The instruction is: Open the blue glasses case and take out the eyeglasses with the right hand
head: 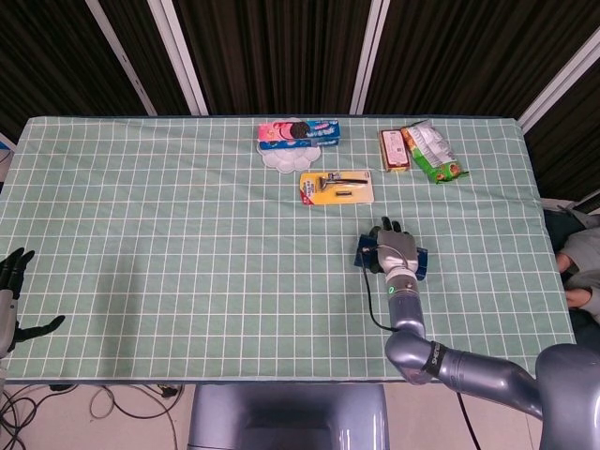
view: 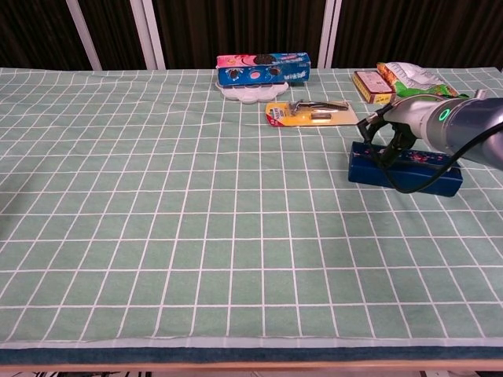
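Resting on closed blue case (head: 419, 262), right robot hand (head: 396, 249) lies palm down; grip unclear. Case right-center on tabletop (head: 187, 244). Left robot hand (head: 13, 292) idle, fingers spread, left edge.

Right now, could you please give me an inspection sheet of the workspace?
Surface: table under a green checked cloth, flat.
Job's things: blue case lying closed; eyeglasses not seen.
Clutter: cookie box on a white tray, razor pack, snack box, green bag, all at the far side.
Hands: right hand rests on the case; left hand over the table's left side, fingers apart.
Cables: black cable loops from the right wrist across the case.
Surroundings: dark slatted wall behind.
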You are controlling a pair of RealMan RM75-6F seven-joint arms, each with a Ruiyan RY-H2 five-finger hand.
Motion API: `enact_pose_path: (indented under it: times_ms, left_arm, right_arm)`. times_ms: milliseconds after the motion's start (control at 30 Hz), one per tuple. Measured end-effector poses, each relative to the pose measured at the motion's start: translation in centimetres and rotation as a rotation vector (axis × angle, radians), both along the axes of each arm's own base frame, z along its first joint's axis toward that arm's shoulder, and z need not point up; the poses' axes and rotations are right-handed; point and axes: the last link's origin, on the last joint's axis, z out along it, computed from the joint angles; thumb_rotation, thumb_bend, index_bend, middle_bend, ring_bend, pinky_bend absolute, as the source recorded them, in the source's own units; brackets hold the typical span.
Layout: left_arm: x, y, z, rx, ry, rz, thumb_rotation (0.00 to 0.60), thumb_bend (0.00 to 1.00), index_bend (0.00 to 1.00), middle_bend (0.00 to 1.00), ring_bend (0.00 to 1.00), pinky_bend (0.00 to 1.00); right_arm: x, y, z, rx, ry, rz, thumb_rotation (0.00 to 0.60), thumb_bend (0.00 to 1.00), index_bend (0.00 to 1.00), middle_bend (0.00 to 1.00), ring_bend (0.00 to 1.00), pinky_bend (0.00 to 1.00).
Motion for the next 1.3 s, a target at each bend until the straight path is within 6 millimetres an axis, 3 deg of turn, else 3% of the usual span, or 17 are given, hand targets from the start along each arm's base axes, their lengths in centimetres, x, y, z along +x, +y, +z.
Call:
enact_pose_path:
  times_ms: [167,400,500,800,1067,1167,1300]
  left_arm:
    - [0.0,0.0,0.0,0.0,0.002,0.001,0.6,0.02,0.0,0.0,0.0,0.0]
    - [0.0,0.0,0.0,0.003,0.001,0.002,0.6,0.02,0.0,0.0,0.0,0.0]
    - [0.0,0.0,0.0,0.005,0.001,0.002,0.6,0.02,0.0,0.0,0.0,0.0]
    - [0.1,0.0,0.0,0.006,-0.001,0.002,0.6,0.02,0.0,0.0,0.0,0.0]
    - [0.1,0.0,-0.1,0.003,0.0,-0.004,0.6,0.02,0.0,0.0,0.0,0.0]
    - [0.2,0.0,-0.1,0.002,0.001,-0.006,0.6,0.02,0.0,0.0,0.0,0.0]
    - [0.2,0.0,-0.1,0.0,0.003,-0.012,0.6,0.02,0.0,0.0,0.0,0.0]
  right_arm:
    - [-0.5,-0.3,0.2,-0.011,0.023,0.001,0.6,0.64,0.22,0.0,0.0,0.21]
    - [-0.7,-1.0,0.7,-0.049,0.054,0.017,0.6,0.39,0.07,0.0,0.0,0.21]
    - [-0.8,-1.4,1.0,-0.069,0.079,0.022,0.6,0.34,0.02,0.0,0.0,0.21]
    - [-0.8,-2.0,2.0,-0.118,0.122,0.029,0.6,0.32,0.02,0.0,0.0,0.21]
    - [1.9,-0.8,3.1,-0.135,0.043,0.125,0.6,0.32,0.02,0.02,0.01,0.21]
    - [3.1,0.3,3.5,-0.125,0.012,0.165,0.6,0.33,0.04,0.18,0.17,0.29]
    - [4.2,2.0,4.0,-0.113,-0.02,0.211,0.6,0.36,0.08,0.61,0.64,0.74]
